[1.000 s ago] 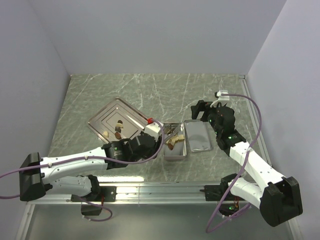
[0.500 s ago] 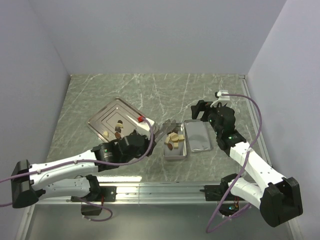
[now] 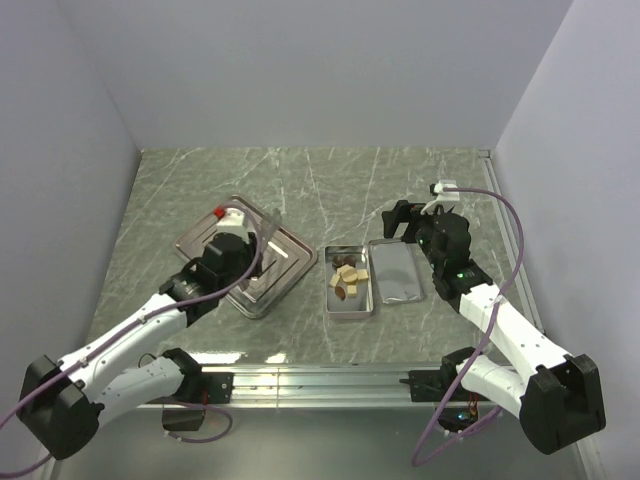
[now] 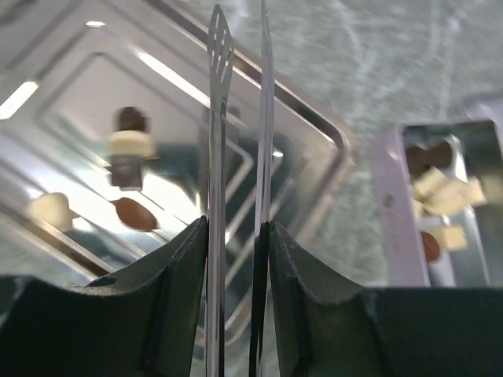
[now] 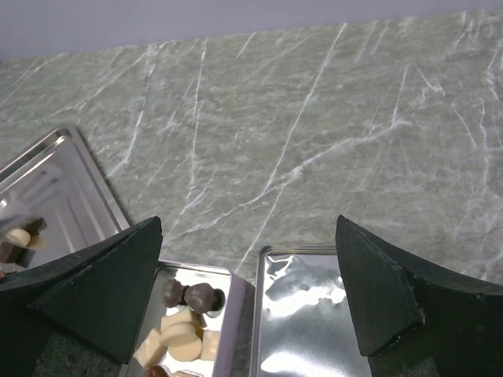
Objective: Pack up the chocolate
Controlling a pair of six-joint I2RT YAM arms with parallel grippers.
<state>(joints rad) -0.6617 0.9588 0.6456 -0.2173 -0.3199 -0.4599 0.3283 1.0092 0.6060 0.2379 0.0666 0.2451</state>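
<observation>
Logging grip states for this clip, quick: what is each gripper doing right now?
Left gripper: part open, holding metal tweezers.
Right gripper: open, nothing between its fingers.

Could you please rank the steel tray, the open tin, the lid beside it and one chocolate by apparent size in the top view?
1. Steel tray, though partly hidden.
2. Tin and lid: alike, unranked.
3. Cream chocolate in the tin.

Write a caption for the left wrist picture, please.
Left end effector holds tongs above the steel tray with a few chocolates; the tin beside it holds more.
</observation>
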